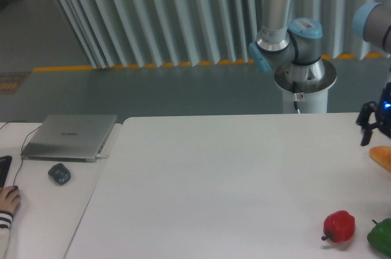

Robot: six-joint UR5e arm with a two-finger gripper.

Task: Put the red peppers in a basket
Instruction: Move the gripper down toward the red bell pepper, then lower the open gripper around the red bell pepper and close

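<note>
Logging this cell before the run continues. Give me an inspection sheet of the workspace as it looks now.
Surface: white table, mostly bare.
Job's things: red pepper near the front right, untouched; no basket in view.
Clutter: green pepper right of the red one, orange-yellow object at the right edge, both cut off.
Hand: hand at the far right above the orange-yellow object, partly out of frame; open or shut cannot be told.
Cables: one at the arm base; one by the laptop.
Surroundings: side desk with mouse, person's hand; ribbed wall behind.
</note>
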